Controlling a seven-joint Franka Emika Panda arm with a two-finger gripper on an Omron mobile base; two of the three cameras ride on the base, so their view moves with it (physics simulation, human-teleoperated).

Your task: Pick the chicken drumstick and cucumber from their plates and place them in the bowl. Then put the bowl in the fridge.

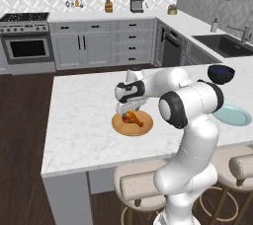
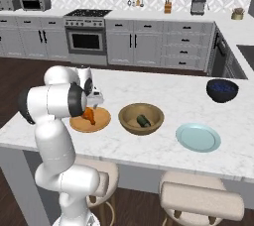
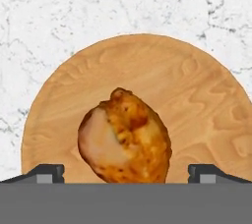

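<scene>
The gripper (image 3: 126, 174) hangs just above the chicken drumstick (image 3: 126, 137), its jaws spread wide with one dark fingertip on each side of the meat and nothing held between them. The chicken drumstick lies on the wooden plate (image 3: 197, 100), near the plate's middle, thick end up in the hand view. In the left base view the gripper (image 1: 129, 110) sits low over the same wooden plate (image 1: 121, 127) on the white marbled worktop (image 1: 79, 125), though the arm hides how near the fingertips come to the meat, so I cannot tell whether they touch it. From the right base view the wooden plate (image 2: 99, 123) stands at the near left of the worktop (image 2: 163, 91), with the bowl (image 2: 130, 121) just beside it to the right. The cucumber (image 2: 144, 121) lies inside the bowl. Further right, apart from the bowl, is the pale blue-green plate (image 2: 198, 137), bare on top. A dark blue bowl (image 2: 222, 90) stands farther back on the worktop, well apart from the rest.
</scene>
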